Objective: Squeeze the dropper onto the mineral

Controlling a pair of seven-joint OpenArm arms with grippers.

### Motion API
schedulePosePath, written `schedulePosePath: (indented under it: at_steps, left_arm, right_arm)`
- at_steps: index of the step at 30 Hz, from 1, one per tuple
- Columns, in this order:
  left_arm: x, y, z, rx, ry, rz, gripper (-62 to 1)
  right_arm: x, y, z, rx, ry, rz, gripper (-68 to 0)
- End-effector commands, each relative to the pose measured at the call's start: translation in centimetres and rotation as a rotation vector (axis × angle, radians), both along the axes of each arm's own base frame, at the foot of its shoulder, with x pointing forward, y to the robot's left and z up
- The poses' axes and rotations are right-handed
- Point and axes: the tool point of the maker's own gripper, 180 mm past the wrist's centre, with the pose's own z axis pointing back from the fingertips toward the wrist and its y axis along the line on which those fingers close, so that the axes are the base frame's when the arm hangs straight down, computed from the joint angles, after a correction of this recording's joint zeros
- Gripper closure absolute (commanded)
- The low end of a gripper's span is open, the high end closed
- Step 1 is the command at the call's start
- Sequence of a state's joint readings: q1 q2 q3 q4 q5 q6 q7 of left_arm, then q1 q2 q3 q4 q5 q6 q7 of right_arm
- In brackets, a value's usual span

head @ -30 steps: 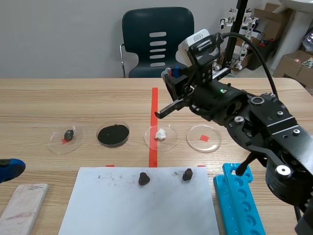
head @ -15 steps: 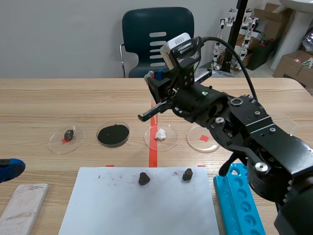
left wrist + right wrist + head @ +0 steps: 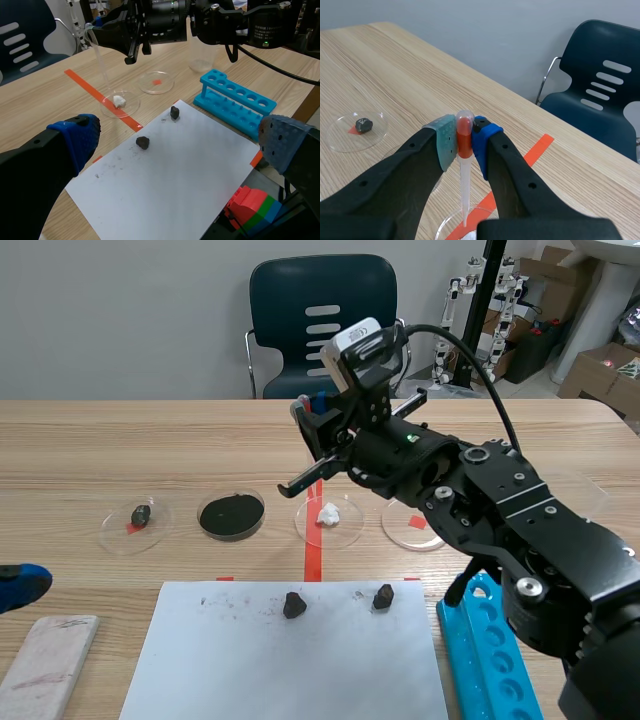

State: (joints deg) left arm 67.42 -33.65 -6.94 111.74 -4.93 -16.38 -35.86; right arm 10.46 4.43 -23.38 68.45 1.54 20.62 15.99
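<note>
Grip: right gripper (image 3: 465, 136) is closed on the dropper (image 3: 464, 185), with its pads clamped on the red bulb. The left gripper (image 3: 177, 139) is wide open and holds nothing, low on the left and well apart from the work.

Position: the dropper hangs above the dish (image 3: 352, 530) that holds the white mineral (image 3: 328, 514). Its tip appears clear of both.

Risks: in the left wrist view the tip seems just to one side of the lump, so a drop may land on bare dish. The pads sit directly on the bulb, so a hard squeeze could spurt or empty it at once. Going lower could knock the lump or the dish.

Orientation: long axis is near vertical with a slight lean, bulb up, tip pointing down at the dish.
</note>
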Motion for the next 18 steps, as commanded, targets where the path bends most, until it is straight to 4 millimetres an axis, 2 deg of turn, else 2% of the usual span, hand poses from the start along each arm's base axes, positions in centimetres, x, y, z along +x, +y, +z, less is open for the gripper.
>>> schedulePosePath:
  at_steps: [1,18]
  left_arm:
    - [0.06,-0.15,0.53,-0.025,-0.012,0.005,-62.3]
    - [0.06,-0.15,0.53,-0.025,-0.012,0.005,-62.3]
  right_arm:
    - [0.42,0.11,1.13,0.021,-0.027,0.001,-8.1]
    - [0.92,-0.48,0.51,-0.009,-0.006,-0.042,-8.1]
